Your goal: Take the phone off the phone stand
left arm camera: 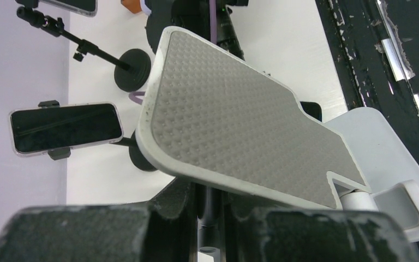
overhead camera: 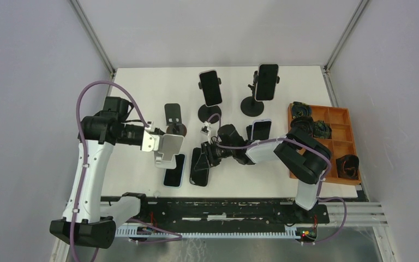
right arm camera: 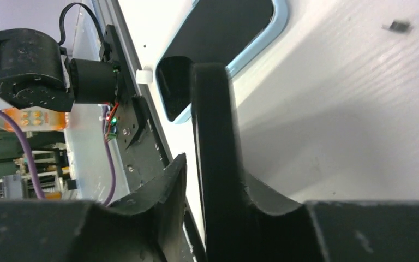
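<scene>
Phone (overhead camera: pixel 200 166) in black tilts up from the table (overhead camera: pixel 142 98), the right gripper (overhead camera: pixel 210 154) over its upper end, jaws narrowly around it. Left gripper (overhead camera: pixel 158 143) holds a white stand (overhead camera: pixel 169 147) just above a blue-edged phone (overhead camera: pixel 174 170); clamp stands (overhead camera: pixel 211 87) rise behind.

On the worktop (overhead camera: pixel 142 87), two phones on stands (overhead camera: pixel 211 87) (overhead camera: pixel 267 82) stand at twelve o'clock, side by side. A compartment tray (overhead camera: pixel 338 117) lies at three o'clock. Near centre, one phone lies flat beside a tilted one, another (overhead camera: pixel 261 130) behind them toward two o'clock.
</scene>
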`<state>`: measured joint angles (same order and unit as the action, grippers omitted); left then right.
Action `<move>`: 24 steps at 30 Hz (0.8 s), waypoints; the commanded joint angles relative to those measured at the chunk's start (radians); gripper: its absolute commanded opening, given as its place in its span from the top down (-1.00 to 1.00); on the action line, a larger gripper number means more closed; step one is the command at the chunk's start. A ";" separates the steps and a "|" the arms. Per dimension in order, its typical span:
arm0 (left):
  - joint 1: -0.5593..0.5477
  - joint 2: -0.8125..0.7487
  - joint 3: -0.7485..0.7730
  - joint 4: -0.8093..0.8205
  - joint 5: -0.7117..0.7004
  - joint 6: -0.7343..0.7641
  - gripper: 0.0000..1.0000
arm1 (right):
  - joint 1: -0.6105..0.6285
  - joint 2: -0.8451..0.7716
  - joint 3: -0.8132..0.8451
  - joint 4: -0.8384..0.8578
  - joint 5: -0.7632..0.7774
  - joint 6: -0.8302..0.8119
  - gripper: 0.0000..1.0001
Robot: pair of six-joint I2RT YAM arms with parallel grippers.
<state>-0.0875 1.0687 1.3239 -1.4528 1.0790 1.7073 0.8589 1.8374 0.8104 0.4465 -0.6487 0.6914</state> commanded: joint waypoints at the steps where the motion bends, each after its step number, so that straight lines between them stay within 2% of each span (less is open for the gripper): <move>1: -0.005 -0.026 0.008 -0.012 0.113 0.051 0.96 | 0.012 0.026 0.057 0.010 0.052 -0.033 0.03; 2: -0.005 -0.028 0.005 -0.012 0.127 0.055 0.96 | 0.014 0.030 0.060 -0.009 0.066 -0.042 -0.18; 5: -0.004 -0.049 -0.006 -0.012 0.146 0.097 0.96 | 0.016 0.024 0.075 -0.100 0.149 -0.090 -0.62; 9: -0.004 -0.081 -0.041 -0.012 0.135 0.233 0.96 | 0.018 -0.044 0.076 -0.195 0.270 -0.153 -0.93; 19: -0.004 -0.145 -0.086 0.006 -0.013 0.779 0.96 | 0.019 -0.232 0.098 -0.349 0.468 -0.288 -0.96; 22: -0.004 -0.190 -0.124 0.068 -0.033 0.947 0.96 | 0.018 -0.275 0.099 -0.359 0.482 -0.309 -0.96; 24: -0.004 -0.228 -0.153 0.166 -0.007 0.962 0.96 | 0.018 -0.295 0.105 -0.365 0.485 -0.317 -0.96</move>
<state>-0.0875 0.9051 1.2053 -1.4315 1.0485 2.0335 0.8761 1.6108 0.8719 0.1032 -0.2222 0.4274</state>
